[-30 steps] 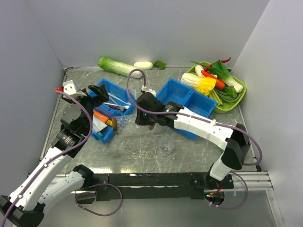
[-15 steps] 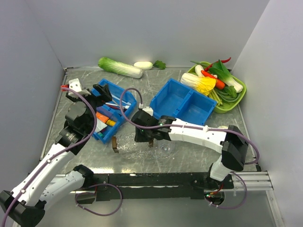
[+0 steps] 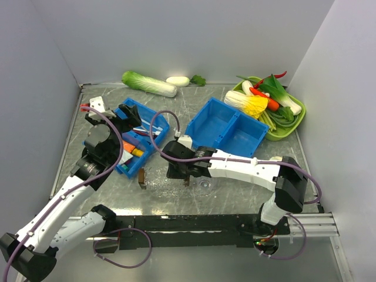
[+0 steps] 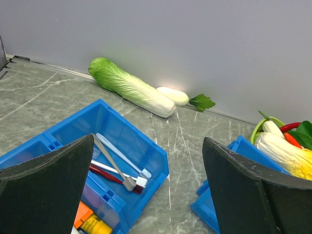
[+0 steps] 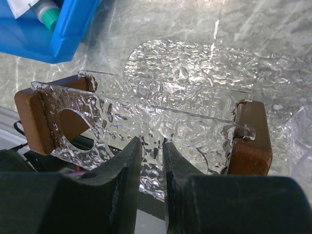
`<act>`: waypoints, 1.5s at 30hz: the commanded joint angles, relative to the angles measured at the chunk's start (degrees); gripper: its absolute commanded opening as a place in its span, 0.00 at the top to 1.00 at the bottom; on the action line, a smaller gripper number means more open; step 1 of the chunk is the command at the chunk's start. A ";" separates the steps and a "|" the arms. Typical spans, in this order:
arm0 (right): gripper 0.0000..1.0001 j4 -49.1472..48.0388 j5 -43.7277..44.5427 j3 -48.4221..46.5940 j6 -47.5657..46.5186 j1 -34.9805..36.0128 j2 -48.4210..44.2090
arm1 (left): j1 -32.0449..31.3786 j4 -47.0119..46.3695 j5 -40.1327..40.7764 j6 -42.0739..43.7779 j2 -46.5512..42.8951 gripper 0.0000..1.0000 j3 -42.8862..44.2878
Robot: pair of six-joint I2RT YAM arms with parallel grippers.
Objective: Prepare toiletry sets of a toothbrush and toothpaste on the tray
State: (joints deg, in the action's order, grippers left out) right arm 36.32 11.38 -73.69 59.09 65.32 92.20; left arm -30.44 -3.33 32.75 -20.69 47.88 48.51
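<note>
While my right gripper (image 5: 152, 144) pinches it, the clear tray (image 5: 146, 119) fills the middle of the right wrist view: a see-through slab with a bumpy, glassy surface, a straight upper edge, a round opening toward its left end and a brown block (image 5: 34, 114) at each end. A second clear, pebbled piece with a rounded end lies on the table (image 5: 161, 19) above it in that frame. The tray is held up off the table. The toothbrush (image 4: 122, 154), slim and pale, lies slantwise in a blue bin (image 4: 112, 122) at the lower left of the left wrist view, beside a grey brush (image 4: 114, 164) and a red brush (image 4: 109, 174).

Pale lavender walls (image 3: 176, 35) close off the top and both sides of the overhead view, around the grey, veined table. A two-compartment blue bin (image 3: 226, 126) sits right of centre, a green tray of vegetables (image 3: 291, 126) at the upper right, and a napa cabbage (image 3: 148, 84) with a white radish (image 3: 177, 81) along the back wall.

My right arm (image 3: 247, 167) reaches from the lower right across to the centre, low over the table, its fingers drawn almost together on the tray's near edge. My left arm (image 3: 64, 200) rises from the lower left to the toothbrush bin, and my left gripper (image 4: 147, 139) hangs above it with fingers spread wide.
</note>
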 commanded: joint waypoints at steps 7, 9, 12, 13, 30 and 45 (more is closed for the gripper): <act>1.00 -0.46 3.04 0.74 5.24 0.51 0.78 | 0.20 -0.80 -1.20 0.38 0.46 0.04 0.71; 1.00 -0.54 3.21 1.00 5.25 0.60 0.87 | 0.20 -0.89 -1.29 0.38 0.38 0.04 0.71; 1.00 -0.02 3.39 1.35 5.25 0.60 1.22 | 0.20 -0.97 -1.38 0.38 0.46 0.03 0.53; 1.00 -0.02 3.39 1.44 5.33 0.60 1.31 | 0.20 -0.97 -1.38 0.38 0.46 0.03 0.62; 1.00 -1.95 2.77 3.73 4.28 0.25 2.81 | 0.20 -0.89 -1.90 0.30 1.17 0.04 0.53; 1.00 -3.97 1.72 5.75 2.35 -0.72 3.25 | 0.20 -0.89 -2.43 0.30 1.78 0.04 0.71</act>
State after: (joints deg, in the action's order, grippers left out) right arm 35.07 12.58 -68.14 61.67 65.06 95.68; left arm -30.39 -3.18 31.27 -20.67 49.47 48.51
